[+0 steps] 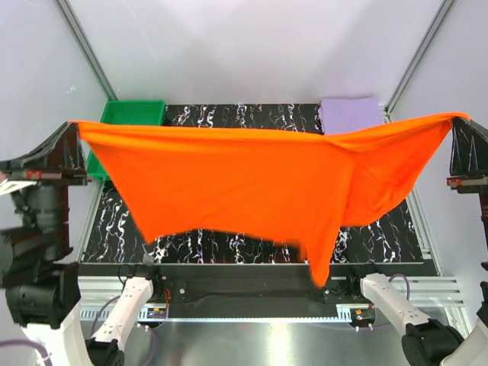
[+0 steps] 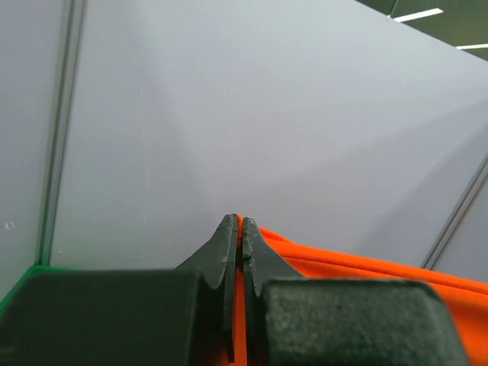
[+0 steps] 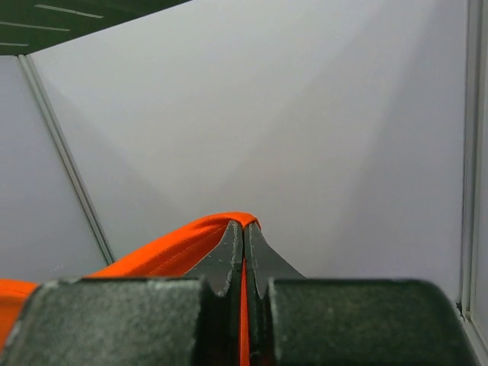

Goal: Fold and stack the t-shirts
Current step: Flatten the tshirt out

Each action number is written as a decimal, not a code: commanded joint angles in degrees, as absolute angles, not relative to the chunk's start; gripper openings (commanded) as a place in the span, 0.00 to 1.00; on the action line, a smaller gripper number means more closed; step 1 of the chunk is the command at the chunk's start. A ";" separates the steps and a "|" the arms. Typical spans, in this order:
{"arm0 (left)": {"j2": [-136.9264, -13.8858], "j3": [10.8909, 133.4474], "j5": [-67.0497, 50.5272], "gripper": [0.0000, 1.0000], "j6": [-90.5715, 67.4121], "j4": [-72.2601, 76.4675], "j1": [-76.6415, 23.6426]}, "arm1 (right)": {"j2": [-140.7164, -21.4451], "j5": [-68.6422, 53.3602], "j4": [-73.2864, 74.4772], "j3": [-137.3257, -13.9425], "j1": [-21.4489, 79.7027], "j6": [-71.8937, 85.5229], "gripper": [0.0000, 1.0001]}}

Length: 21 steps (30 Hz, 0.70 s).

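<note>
The large orange-red t-shirt hangs spread in the air across the whole table, stretched between my two grippers. My left gripper is shut on its left corner, raised high at the left; in the left wrist view the cloth is pinched between the fingers. My right gripper is shut on the right corner, raised at the right; the right wrist view shows the cloth pinched. A folded lavender t-shirt lies at the far right of the table. The crimson-pink t-shirt is out of view.
A green plastic tray sits at the far left corner, partly behind the hanging shirt. The black marbled table top shows below the shirt's hem. White enclosure walls stand behind and at both sides.
</note>
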<state>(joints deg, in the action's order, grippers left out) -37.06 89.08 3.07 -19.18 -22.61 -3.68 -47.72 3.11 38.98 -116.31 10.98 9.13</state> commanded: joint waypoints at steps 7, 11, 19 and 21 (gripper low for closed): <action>-37.26 87.11 8.35 0.00 -17.14 -23.38 -3.34 | -49.39 2.37 36.04 -112.51 11.16 9.50 0.00; -38.76 76.94 8.26 0.00 -18.36 -17.86 -3.25 | -50.89 3.86 30.16 -102.94 11.16 9.14 0.00; -45.87 84.44 10.99 0.00 -16.53 -18.99 -3.25 | -57.82 7.73 33.23 -107.65 11.16 2.40 0.00; -46.67 86.46 10.90 0.00 -16.70 -18.72 -3.25 | -58.01 9.22 32.17 -108.62 11.16 0.27 0.00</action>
<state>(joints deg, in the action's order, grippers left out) -48.03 79.07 7.60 -17.96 -23.77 -3.66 -59.81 4.23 36.18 -103.13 11.09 6.46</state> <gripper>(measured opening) 0.024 0.011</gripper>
